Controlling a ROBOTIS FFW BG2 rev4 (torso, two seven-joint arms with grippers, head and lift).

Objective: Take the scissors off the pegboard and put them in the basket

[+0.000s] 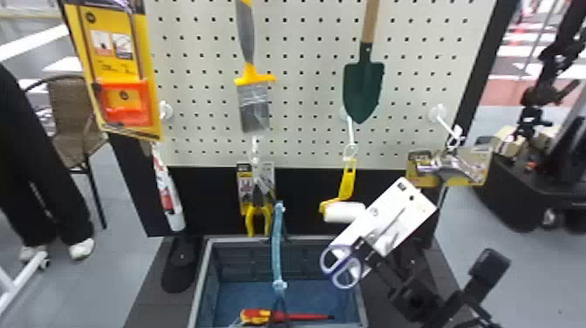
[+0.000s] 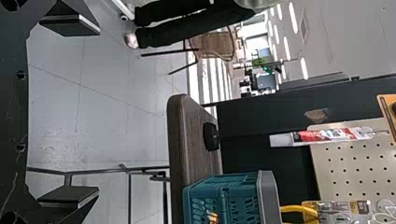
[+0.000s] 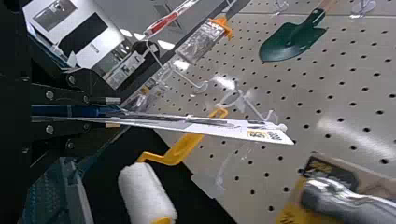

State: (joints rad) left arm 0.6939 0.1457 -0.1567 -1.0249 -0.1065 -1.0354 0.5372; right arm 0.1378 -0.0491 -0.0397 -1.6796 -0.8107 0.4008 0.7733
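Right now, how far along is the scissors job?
Looks done: scissors and their card are off the pegboard. In hand: the right claw grips them. Remaining: bring them over the basket, lower, release; they aren't in there with the screwdriver yet.

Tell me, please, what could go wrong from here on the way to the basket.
The handle of the basket stands up over its middle, so the scissors on their long card might catch on it. The card also looks close to the hanging paint roller and could knock it. The right gripper grips near the scissors' handle end, so a bump could twist the pack.
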